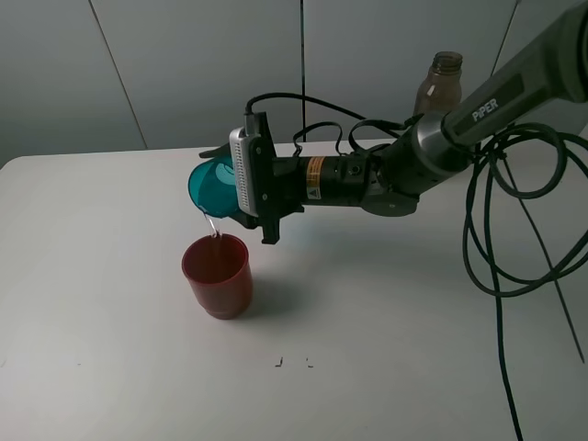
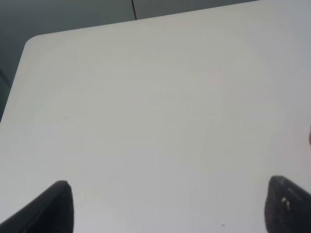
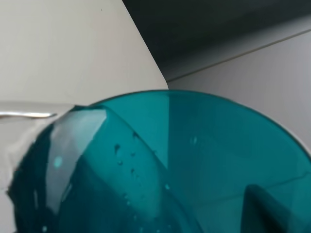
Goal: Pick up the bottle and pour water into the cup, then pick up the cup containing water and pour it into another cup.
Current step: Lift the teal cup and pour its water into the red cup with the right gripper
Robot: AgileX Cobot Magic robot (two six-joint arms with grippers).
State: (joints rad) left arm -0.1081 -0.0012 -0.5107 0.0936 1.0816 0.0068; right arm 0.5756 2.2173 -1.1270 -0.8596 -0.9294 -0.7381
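While clenching the cup (image 1: 207,188) in the right gripper (image 1: 227,186), tipped over the 11 o'clock rim of another cup (image 1: 218,274), could slop the stream (image 1: 212,225), seemingly landing barely inside, onto the table (image 1: 413,349) if tilted faster, with the left gripper (image 2: 167,208) spread empty and the bottle (image 1: 439,83) back at 2 o'clock.

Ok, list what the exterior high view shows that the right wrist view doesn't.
Only exterior high: the red cup standing under the pour, the bottle upright at the back, and the right gripper holding the teal cup. Only right wrist: droplets clinging to the teal cup's inner wall, seen close up. Both: the tilted teal cup, water leaving its rim, and the white table.
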